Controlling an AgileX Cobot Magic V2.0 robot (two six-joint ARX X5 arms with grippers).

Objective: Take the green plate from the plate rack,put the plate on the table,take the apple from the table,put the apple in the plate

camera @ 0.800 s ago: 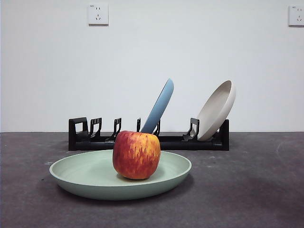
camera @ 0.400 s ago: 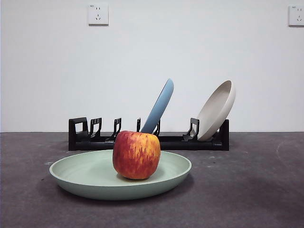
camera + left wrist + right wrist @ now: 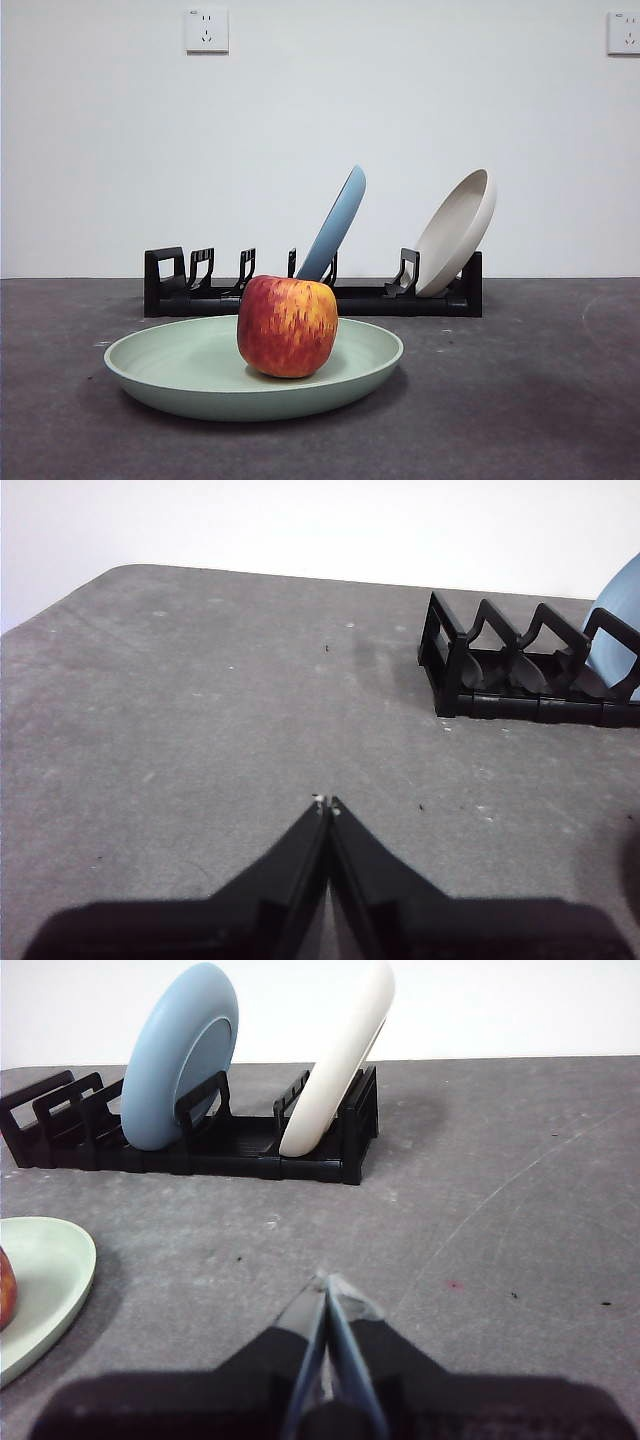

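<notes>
The green plate [image 3: 200, 372] lies flat on the table [image 3: 520, 400], in front of the plate rack [image 3: 360, 298]. The apple [image 3: 287, 326] stands upright in the plate, a little right of its middle. The right wrist view shows the plate's edge [image 3: 45, 1290] and a sliver of the apple [image 3: 5, 1290]. My left gripper [image 3: 327, 804] is shut and empty over bare table, off the rack's empty end [image 3: 520, 665]. My right gripper [image 3: 325, 1285] is shut and empty over bare table, apart from the plate. Neither gripper shows in the front view.
A light blue plate [image 3: 335, 222] and a cream-white plate [image 3: 457, 230] lean in the rack's slots. They also show in the right wrist view, the blue plate [image 3: 180, 1060] and the white plate [image 3: 340, 1055]. Wall behind with two sockets [image 3: 206, 30].
</notes>
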